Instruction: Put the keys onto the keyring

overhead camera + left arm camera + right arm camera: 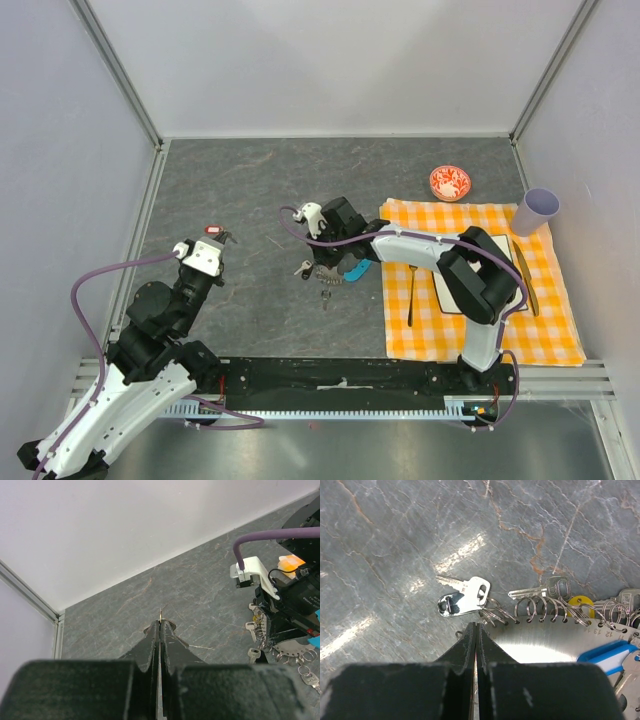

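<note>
The keyring (555, 642) is a bright half-round metal plate with numbered holes, several wire rings and a cyan strap piece (612, 652). It lies on the grey table and also shows in the top view (338, 276) and the left wrist view (294, 651). Silver keys (465, 594) and a yellow-headed key (580, 602) hang on its rings. My right gripper (476, 625) is shut, its tips pinching a small wire ring at the plate's left edge. My left gripper (160, 621) is shut on a thin key; its brass tip (160, 613) pokes out. A small red tag (212, 230) shows at that gripper (217, 238).
An orange checked cloth (545, 330) lies at the right with a fork (411, 295) and a knife (525, 275) on it. A red-and-white bowl (450, 183) and a lilac cup (538, 210) stand at the back right. White walls enclose the table.
</note>
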`<state>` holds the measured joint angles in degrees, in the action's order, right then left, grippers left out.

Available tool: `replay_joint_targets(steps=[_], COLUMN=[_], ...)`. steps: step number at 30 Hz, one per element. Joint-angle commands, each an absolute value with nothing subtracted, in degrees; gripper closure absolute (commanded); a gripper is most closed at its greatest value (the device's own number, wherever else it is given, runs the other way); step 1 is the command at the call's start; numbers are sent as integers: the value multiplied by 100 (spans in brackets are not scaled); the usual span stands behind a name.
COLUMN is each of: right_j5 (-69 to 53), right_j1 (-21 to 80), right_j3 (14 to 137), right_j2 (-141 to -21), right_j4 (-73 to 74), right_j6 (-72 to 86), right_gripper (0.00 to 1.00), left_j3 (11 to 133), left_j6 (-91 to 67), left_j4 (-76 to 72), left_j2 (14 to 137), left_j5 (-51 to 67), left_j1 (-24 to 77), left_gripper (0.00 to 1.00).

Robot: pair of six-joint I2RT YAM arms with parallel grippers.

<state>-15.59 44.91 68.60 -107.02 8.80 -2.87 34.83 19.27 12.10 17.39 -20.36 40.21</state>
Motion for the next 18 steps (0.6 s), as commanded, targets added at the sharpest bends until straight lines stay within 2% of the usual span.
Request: replay_joint_targets(steps=[1,18], right_j5=[-1187,-493], right_j1=[4552,4632], right_j3=[6882,6882], right_j2=[-10696,-10863], right_j4=[852,747], right_j6=[-474,-571], right_gripper=[98,88], left_j3=[3489,3489], left_j6=[1723,1714], left_j4=[984,976], left_j2=[1784,1793], left_j5=[-1916,-1890], left_j1=[3981,3964], left_gripper=[98,98])
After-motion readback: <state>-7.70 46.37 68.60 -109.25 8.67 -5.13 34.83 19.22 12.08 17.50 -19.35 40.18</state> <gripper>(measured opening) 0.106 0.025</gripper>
